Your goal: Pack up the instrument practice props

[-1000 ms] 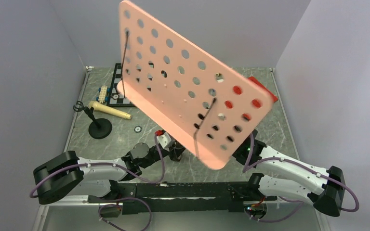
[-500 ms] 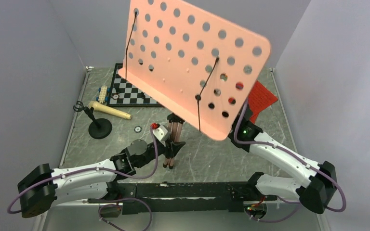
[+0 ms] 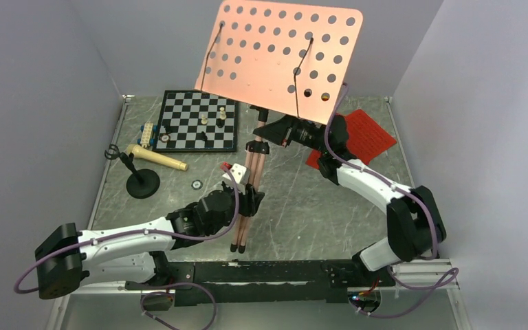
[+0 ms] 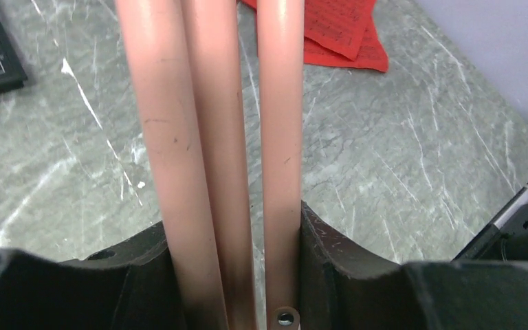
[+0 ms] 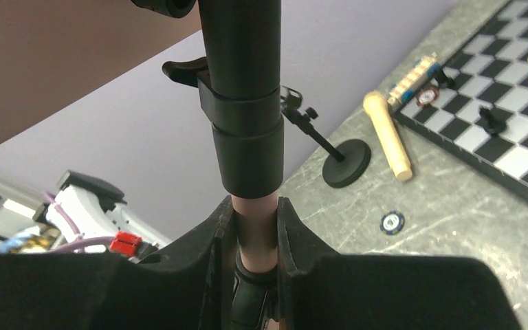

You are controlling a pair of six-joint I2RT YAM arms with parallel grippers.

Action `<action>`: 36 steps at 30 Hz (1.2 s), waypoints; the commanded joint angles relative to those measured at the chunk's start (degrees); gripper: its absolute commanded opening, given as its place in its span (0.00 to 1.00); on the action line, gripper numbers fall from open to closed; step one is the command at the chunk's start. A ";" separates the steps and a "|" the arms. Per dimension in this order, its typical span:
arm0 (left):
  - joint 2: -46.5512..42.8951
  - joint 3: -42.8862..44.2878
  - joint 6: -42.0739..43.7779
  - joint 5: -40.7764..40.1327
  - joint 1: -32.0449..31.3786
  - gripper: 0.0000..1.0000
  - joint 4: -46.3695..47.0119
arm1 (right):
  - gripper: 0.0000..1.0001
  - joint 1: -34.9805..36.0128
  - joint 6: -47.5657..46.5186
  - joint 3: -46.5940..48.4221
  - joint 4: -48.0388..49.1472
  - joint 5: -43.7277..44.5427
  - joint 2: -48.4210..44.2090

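Grey marbled tabletop (image 3: 302, 206) spreads below both arms. Nearest, the left end effector (image 4: 230, 265) grips the folded legs of the pink music stand (image 3: 282, 48). Farther back, the right end effector (image 5: 256, 230) clamps its post. The microphone (image 3: 157, 159) lies left beside the chessboard (image 3: 185, 124), and the red pages (image 3: 368, 134) lie far right.

- The perforated panel of the pink music stand (image 3: 282, 58) hid part of the red sheet-music pages (image 3: 364, 134).
- In the left wrist view, its three legs (image 4: 213, 137) ran off the top edge.
- The chess pieces (image 3: 221, 113) were too small to identify.
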 commanded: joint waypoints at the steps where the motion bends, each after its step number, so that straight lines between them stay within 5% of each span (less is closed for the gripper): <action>1: 3.41 3.24 -4.76 -5.72 -0.24 0.00 1.76 | 0.00 -1.69 14.60 1.67 18.37 -5.36 0.77; 18: 20.38 4.48 -13.42 -6.32 0.28 0.00 1.62 | 0.00 -5.77 14.22 -6.19 22.38 -5.75 10.85; 36: 29.77 5.71 -17.12 -3.18 5.41 0.00 2.01 | 0.00 -7.41 14.33 -1.09 22.47 -7.31 25.86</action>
